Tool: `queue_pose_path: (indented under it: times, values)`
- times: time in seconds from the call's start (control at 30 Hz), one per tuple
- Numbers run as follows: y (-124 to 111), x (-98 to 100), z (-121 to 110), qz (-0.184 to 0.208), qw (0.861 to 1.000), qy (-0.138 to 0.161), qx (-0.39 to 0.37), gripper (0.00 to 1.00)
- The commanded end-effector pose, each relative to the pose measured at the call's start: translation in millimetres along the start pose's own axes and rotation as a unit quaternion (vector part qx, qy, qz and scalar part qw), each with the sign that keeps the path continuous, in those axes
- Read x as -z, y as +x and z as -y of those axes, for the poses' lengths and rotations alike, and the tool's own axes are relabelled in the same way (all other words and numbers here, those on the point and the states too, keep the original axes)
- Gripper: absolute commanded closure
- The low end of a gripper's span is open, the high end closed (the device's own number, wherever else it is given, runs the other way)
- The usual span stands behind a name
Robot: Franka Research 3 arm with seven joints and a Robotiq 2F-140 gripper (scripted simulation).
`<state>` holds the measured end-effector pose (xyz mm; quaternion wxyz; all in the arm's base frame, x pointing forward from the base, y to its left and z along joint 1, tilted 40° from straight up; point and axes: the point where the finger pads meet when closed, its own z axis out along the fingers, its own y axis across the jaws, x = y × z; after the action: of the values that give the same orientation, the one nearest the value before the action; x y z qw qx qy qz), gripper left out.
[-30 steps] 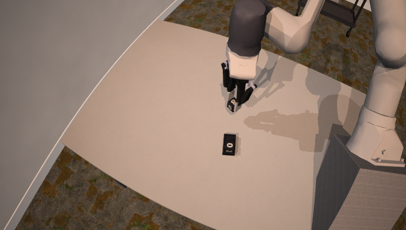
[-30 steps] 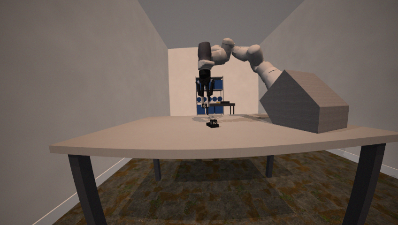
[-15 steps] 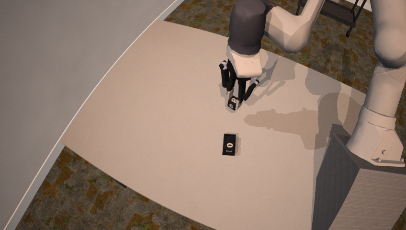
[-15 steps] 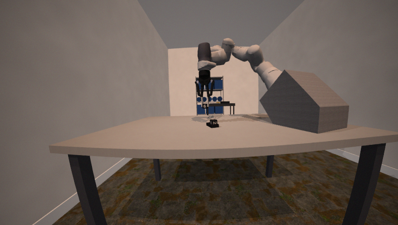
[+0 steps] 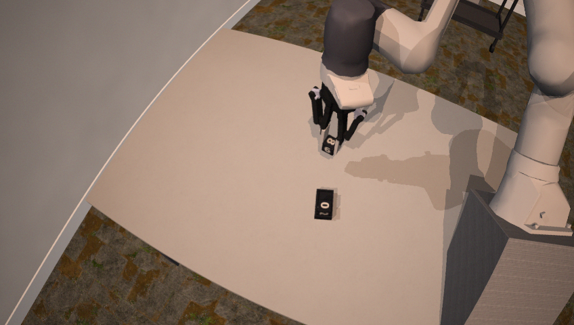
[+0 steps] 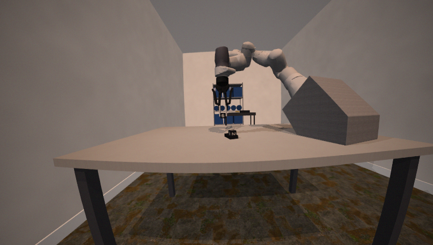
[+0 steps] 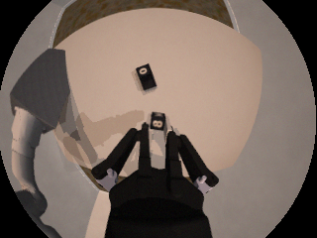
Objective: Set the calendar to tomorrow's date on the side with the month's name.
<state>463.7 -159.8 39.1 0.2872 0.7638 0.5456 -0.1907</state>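
Observation:
My gripper is shut on a black digit cube and holds it above the table, beyond the tray. The cube shows an 8 on top and a 6 or 9 on its near side. It also shows in the exterior view and in the wrist view. The black calendar tray lies flat on the table nearer the front. One black cube stands in the tray's near half with a 0 on top and a 2 on its side. The tray's far half is empty. The tray also shows in the exterior view and in the wrist view.
The robot's grey base block stands at the right edge of the table. A shelf with blue items and a small dark table stand behind, off the table.

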Motion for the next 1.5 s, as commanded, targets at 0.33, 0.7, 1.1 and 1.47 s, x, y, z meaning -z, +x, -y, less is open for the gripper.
queue_pose_path:
  times: [0.33, 0.7, 1.1, 1.47]
  values:
    - [0, -24.5, 0, -0.001, 1.000, 0.002, 0.014, 0.83]
    - [0, -75.8, 0, -0.001, 1.000, 0.002, 0.014, 0.83]
    - [0, -95.3, 0, -0.001, 1.000, 0.002, 0.014, 0.83]
    - [0, -95.4, 0, -0.001, 1.000, 0.002, 0.014, 0.83]
